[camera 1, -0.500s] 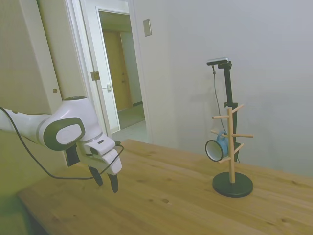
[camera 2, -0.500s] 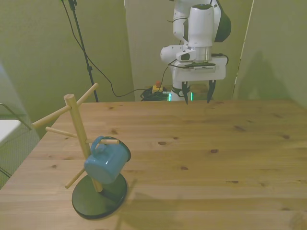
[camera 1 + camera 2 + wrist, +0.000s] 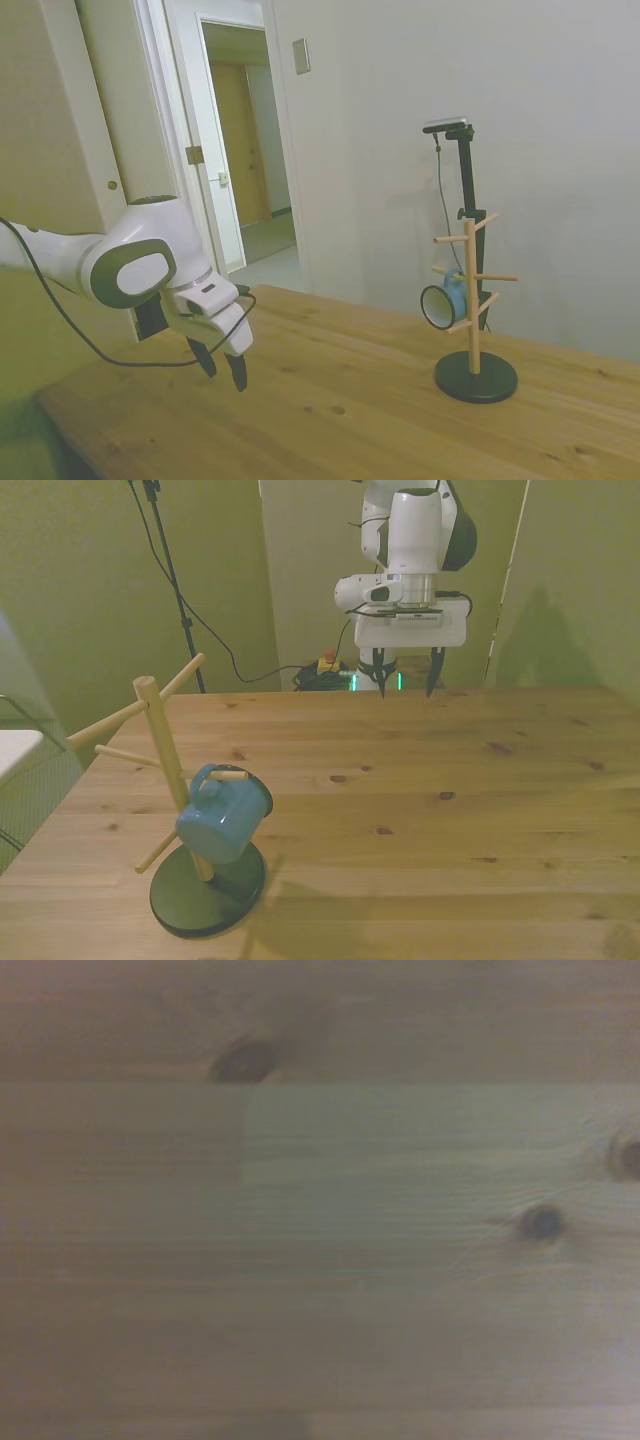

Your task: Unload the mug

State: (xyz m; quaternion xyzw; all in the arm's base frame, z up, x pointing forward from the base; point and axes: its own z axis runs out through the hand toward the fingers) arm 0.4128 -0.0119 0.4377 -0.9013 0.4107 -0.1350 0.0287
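Pincer (image 3: 404, 678) spread and empty, hovering just above bare counter (image 3: 420, 810) near its edge. Approach step, nothing grasped yet. Well apart from pincer, across counter: mug (image 3: 222, 818) hanging by its handle on a peg of wooden mug tree (image 3: 160, 742), mouth tilted sideways. Next, probably: cross over, grip rim, slide off along peg. Neighbouring pegs crowd the approach; otherwise nothing between.

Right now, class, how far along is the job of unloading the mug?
Nothing is done yet: the mug hangs by its handle on a peg of the wooden rack. In hand: the open, empty claw hovers near the table's far edge. Left: reach, grip, lift off, set down.
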